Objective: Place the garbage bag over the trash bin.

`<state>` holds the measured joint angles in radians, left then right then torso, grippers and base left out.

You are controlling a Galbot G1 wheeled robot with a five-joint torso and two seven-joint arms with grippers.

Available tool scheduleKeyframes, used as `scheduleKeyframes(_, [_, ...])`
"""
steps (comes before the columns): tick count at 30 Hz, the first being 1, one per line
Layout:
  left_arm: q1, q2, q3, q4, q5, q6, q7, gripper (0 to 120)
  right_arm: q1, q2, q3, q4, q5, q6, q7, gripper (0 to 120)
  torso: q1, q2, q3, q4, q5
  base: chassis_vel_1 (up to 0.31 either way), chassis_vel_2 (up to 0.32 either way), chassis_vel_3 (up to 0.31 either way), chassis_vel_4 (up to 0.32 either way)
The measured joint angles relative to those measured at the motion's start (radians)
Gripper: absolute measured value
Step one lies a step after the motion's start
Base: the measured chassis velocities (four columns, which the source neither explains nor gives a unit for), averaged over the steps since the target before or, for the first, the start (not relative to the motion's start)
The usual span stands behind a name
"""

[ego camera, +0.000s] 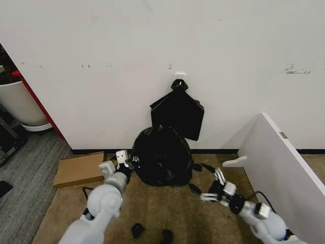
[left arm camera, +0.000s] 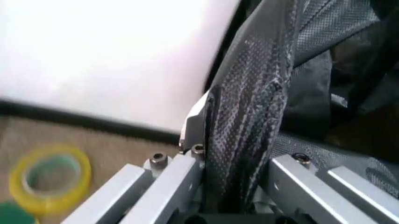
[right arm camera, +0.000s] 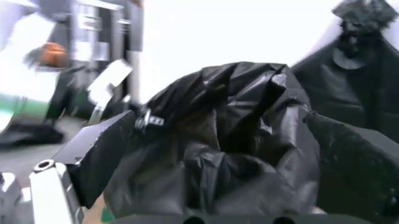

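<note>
The garbage bag [ego camera: 161,155] is a glossy, crinkled black mound on the carpet against the wall. The trash bin is hidden. My left gripper [ego camera: 123,161] is at the mound's left side. In the left wrist view its textured fingers [left arm camera: 249,107] are closed on a fold of black plastic [left arm camera: 311,102]. My right gripper [ego camera: 213,188] hovers open to the right of the bag, apart from it. From the right wrist, the bag [right arm camera: 231,140] appears framed between the two spread fingers [right arm camera: 100,154], farther off.
A flat black bag [ego camera: 177,114] knotted at its top hangs on the wall above. Cardboard [ego camera: 78,169] lies at the left and a white panel [ego camera: 284,168] leans at the right. Small dark objects [ego camera: 137,230] dot the near carpet. A yellow tape roll [left arm camera: 50,179] lies by the baseboard.
</note>
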<state>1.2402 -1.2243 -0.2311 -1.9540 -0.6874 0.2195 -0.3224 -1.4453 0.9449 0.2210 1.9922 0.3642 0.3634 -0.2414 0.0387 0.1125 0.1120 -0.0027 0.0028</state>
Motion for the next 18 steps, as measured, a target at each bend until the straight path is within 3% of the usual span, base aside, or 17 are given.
scheduleKeyframes(2, [0.001,-0.005,0.003,0.01,0.022,-0.023,0.007,0,0.001,0.001,-0.028,0.032,-0.012,-0.044,0.071,100,0.0,0.0,0.0,0.0,0.0002,0.0,0.0,0.0,0.0])
scheduleKeyframes(4, [0.004,-0.022,0.01,0.041,0.071,-0.082,0.026,0,0.027,0.009,-0.146,0.133,-0.021,-0.213,0.305,98,0.0,0.0,0.0,0.0001,0.0002,0.0,0.0,0.0,0.0])
scheduleKeyframes(8, [0.003,-0.04,0.02,0.075,0.103,-0.145,0.05,0,0.09,0.038,-0.301,0.219,0.059,-0.461,0.541,85,0.0,0.0,0.0,0.0002,0.0004,0.0,0.0,0.0,0.0])
scheduleKeyframes(9, [0.003,-0.04,0.02,0.075,0.103,-0.145,0.05,0,0.09,0.038,-0.301,0.219,0.059,-0.461,0.541,85,0.0,0.0,0.0,0.0002,0.0004,0.0,0.0,0.0,0.0])
scheduleKeyframes(15, [-0.005,-0.041,0.028,0.115,0.162,-0.244,0.126,0,0.239,0.09,-0.408,0.234,0.247,-0.661,0.755,57,0.0,0.0,0.0,0.0002,0.0004,0.0,0.0,0.0,0.0])
scheduleKeyframes(18, [-0.005,-0.04,0.028,0.116,0.173,-0.26,0.143,0,0.288,0.1,-0.419,0.213,0.266,-0.692,0.78,49,0.0,0.0,0.0,0.0001,0.0003,0.0,0.0,0.0,0.0])
